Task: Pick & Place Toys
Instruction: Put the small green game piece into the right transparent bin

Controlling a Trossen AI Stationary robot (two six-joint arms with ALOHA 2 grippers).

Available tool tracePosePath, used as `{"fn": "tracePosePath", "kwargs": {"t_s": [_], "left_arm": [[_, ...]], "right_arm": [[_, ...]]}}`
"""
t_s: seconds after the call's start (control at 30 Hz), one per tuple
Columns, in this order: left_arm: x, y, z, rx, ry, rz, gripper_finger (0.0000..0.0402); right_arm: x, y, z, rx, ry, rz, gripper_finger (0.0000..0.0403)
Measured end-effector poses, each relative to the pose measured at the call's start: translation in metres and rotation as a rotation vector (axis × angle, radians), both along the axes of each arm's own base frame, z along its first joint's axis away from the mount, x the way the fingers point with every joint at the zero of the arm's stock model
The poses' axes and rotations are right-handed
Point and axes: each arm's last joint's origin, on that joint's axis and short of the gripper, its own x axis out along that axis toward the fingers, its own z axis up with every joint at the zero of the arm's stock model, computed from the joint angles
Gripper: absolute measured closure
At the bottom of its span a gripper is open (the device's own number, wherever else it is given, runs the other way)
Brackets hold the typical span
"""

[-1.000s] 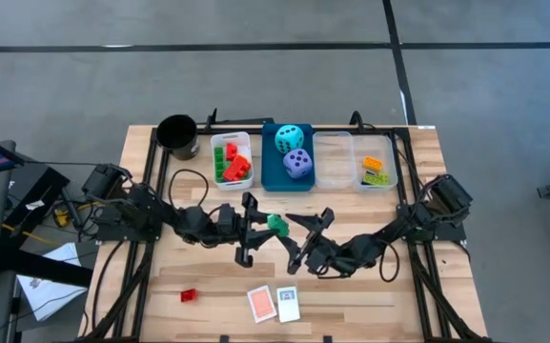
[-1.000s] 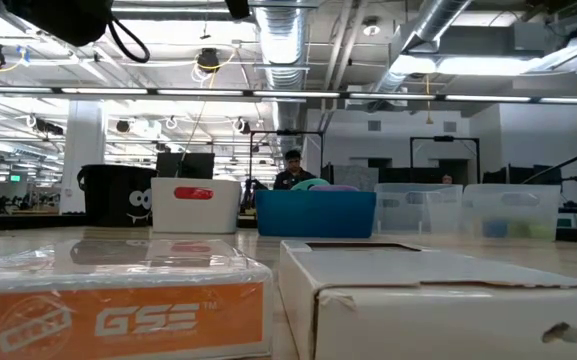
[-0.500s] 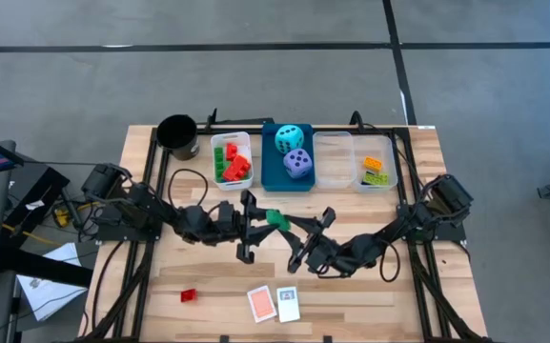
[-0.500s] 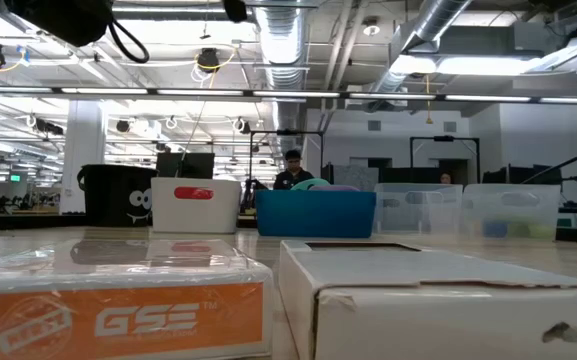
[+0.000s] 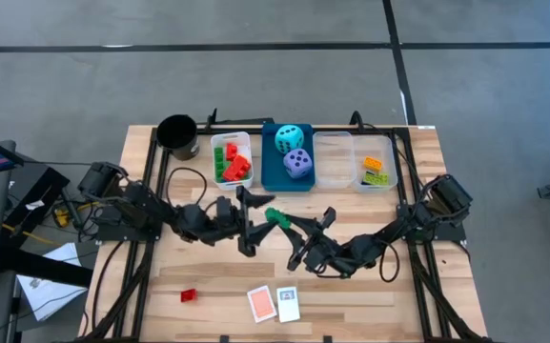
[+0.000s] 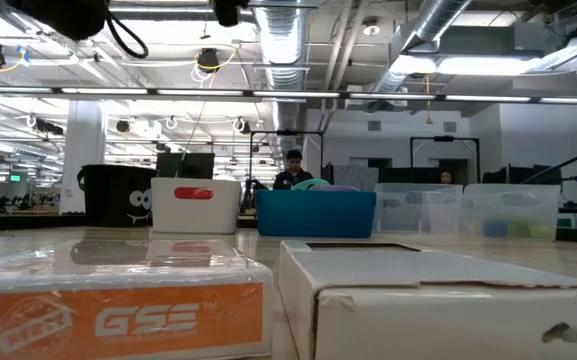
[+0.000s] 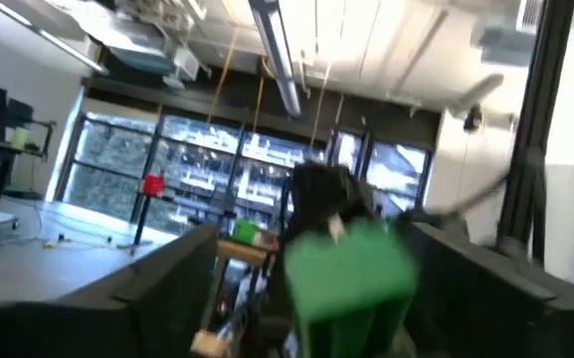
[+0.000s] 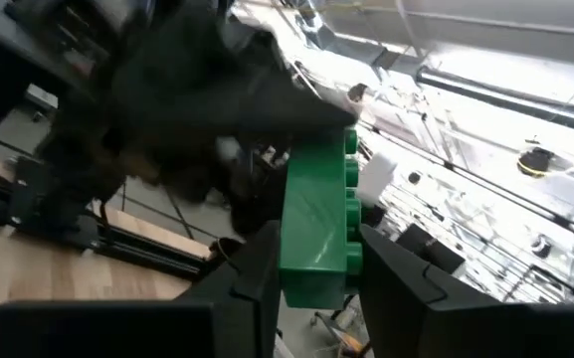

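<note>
My right end effector is clamped on the green brick above mid-worktop (six o'clock of the blue bin), my left end effector spread apart beside it.

A green brick with studs along one edge hangs above the middle of the table, clamped between the right gripper's fingers. A red brick lies flat near the table's front left. Two cards, one orange, one white, lie side by side at the front edge. The cyan die and purple die sit touching at the table's back.
</note>
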Motion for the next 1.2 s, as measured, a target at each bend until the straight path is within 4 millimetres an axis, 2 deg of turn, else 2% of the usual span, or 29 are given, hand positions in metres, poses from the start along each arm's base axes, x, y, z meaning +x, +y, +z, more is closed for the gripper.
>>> {"fn": "tracePosePath", "kwargs": {"t_s": [0.13,0.23,0.4,0.6,0.77,0.93,1.07,1.2], "left_arm": [[-0.011,0.004,0.021,0.007,-0.040,0.017,0.0030],[-0.022,0.008,0.037,0.062,0.026,0.064,0.0009],[-0.043,0.017,0.051,0.050,0.223,0.079,0.0009],[-0.064,0.024,0.050,-0.043,0.395,0.042,0.0023],[-0.067,0.025,0.041,-0.075,0.491,0.037,0.0031],[-0.062,0.023,0.033,-0.078,0.531,0.039,0.0034],[-0.060,0.022,0.030,-0.074,0.543,0.041,0.0033],[-0.060,0.022,0.029,-0.074,0.546,0.041,0.0036]], "right_arm": [[-0.001,-0.001,0.000,0.013,0.007,-0.029,0.0301],[-0.001,-0.001,0.000,0.012,0.022,-0.062,0.0302],[-0.002,-0.004,-0.001,0.018,0.060,-0.145,0.0299],[-0.005,-0.014,-0.001,0.038,0.127,-0.320,0.0300],[-0.007,-0.038,0.000,0.083,0.098,-0.394,0.0300],[-0.020,-0.073,0.001,0.138,0.073,-0.497,0.0299],[-0.041,-0.102,0.007,0.162,0.064,-0.582,0.0299],[-0.072,-0.128,0.017,0.189,0.047,-0.655,0.0299]]}}
